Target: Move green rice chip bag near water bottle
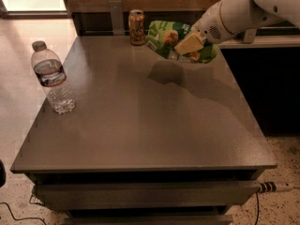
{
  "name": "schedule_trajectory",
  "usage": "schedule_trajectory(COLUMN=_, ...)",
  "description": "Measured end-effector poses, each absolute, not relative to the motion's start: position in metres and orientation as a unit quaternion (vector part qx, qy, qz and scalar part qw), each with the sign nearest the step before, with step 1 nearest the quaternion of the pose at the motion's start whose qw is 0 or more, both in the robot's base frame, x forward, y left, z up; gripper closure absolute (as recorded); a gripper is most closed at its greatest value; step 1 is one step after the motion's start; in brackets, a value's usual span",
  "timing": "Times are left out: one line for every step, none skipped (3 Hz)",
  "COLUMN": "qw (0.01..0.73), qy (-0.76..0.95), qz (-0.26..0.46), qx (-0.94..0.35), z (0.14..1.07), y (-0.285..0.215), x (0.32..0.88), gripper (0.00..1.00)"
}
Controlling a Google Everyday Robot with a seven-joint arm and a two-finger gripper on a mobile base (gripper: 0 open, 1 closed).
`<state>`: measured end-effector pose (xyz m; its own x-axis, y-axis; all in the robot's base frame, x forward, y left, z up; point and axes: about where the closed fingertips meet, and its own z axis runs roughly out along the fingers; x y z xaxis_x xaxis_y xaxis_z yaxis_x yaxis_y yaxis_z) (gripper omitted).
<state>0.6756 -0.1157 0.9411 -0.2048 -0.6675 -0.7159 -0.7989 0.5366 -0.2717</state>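
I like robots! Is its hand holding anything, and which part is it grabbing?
Yes. The gripper is shut on the green rice chip bag, pinching its crinkly front near the middle. The bag hangs above the table.

The gripper (189, 44) clasps green rice chip bag (162, 33) aloft over table's (140, 125) far side
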Motion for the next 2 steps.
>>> schedule_trajectory(qw=0.416, qy=0.763, qz=0.098, qx=-0.485, z=0.930, y=-0.064, x=0.623, gripper=1.00)
schedule_trajectory(qw=0.407, qy=0.761, qz=0.109, qx=-0.493, z=0.913, y=-0.027, x=0.589, gripper=1.00)
